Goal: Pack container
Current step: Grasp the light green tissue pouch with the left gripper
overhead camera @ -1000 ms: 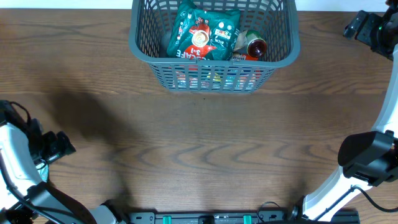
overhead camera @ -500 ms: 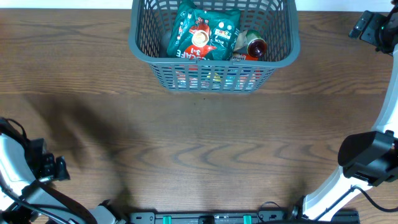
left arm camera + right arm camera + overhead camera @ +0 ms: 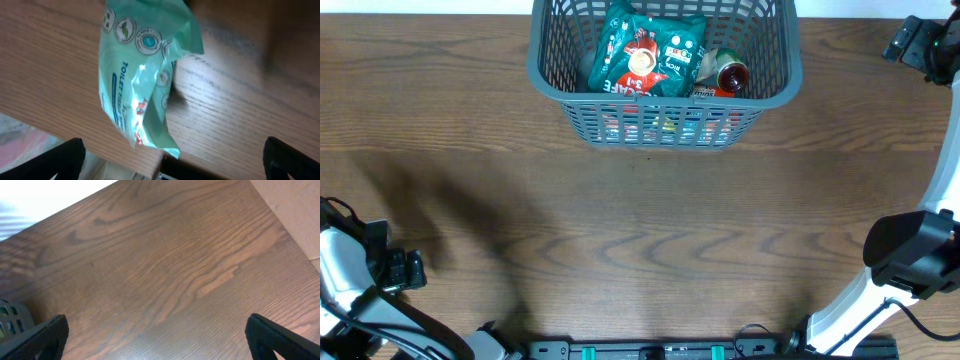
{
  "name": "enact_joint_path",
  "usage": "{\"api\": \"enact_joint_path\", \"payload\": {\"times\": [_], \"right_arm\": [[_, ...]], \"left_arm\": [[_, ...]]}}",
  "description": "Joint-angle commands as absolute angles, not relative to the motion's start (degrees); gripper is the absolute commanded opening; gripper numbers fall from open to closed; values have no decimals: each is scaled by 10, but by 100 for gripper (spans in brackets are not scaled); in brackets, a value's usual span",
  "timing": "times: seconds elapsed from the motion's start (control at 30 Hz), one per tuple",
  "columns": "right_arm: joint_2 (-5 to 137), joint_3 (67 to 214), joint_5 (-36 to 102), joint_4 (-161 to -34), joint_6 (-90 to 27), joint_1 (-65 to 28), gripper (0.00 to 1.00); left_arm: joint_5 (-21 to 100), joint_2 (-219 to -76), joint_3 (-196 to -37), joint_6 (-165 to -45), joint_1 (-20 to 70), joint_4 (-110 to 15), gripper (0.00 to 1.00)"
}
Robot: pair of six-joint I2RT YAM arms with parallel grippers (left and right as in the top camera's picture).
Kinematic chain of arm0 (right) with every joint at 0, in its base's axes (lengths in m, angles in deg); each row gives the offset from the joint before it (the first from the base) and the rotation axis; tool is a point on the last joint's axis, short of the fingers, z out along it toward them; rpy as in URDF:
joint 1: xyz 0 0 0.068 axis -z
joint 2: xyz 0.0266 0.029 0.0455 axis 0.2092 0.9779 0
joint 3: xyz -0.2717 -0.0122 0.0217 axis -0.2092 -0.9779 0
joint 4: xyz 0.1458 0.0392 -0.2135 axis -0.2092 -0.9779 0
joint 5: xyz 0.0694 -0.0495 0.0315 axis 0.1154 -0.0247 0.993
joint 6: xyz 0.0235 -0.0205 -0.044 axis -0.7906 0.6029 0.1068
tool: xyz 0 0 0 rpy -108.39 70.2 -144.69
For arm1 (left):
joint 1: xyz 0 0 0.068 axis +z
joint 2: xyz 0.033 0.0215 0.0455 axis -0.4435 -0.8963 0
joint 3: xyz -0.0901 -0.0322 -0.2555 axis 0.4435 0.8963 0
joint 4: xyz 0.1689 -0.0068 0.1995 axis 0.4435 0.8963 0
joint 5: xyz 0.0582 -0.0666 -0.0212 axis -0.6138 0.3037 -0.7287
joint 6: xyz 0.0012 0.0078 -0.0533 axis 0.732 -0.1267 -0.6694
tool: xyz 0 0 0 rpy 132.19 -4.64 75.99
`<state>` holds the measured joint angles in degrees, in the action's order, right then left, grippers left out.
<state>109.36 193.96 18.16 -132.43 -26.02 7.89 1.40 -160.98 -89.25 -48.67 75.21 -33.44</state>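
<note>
Because the toilet tissue packet lies by the desk's near-left edge, well apart from the container at the far middle, the left end effector hangs over it, spread for a pickup. The right end effector, also spread and empty, hovers clear to the container's right.

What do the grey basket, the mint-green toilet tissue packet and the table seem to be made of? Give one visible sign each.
Basket: moulded plastic, matte dark grey; it has a thick rim and an even slotted lattice.
Toilet tissue packet: thin glossy plastic film; it shows creases and bright glare.
Table: wood or wood-look laminate, smooth brown; the grain alone cannot settle which.
</note>
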Motion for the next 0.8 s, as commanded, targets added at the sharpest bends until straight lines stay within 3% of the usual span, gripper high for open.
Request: {"api": "enact_joint_path", "payload": {"times": [0.0,0.77], "right_arm": [[1089,1938,177,-1323,-269,73,99],[1089,1938,180,-1323,-305,73,99]], "left_arm": [[33,-1635,-893,-469,765,-338,99],[109,-1697,-926,-473,788,-424,99]]}}
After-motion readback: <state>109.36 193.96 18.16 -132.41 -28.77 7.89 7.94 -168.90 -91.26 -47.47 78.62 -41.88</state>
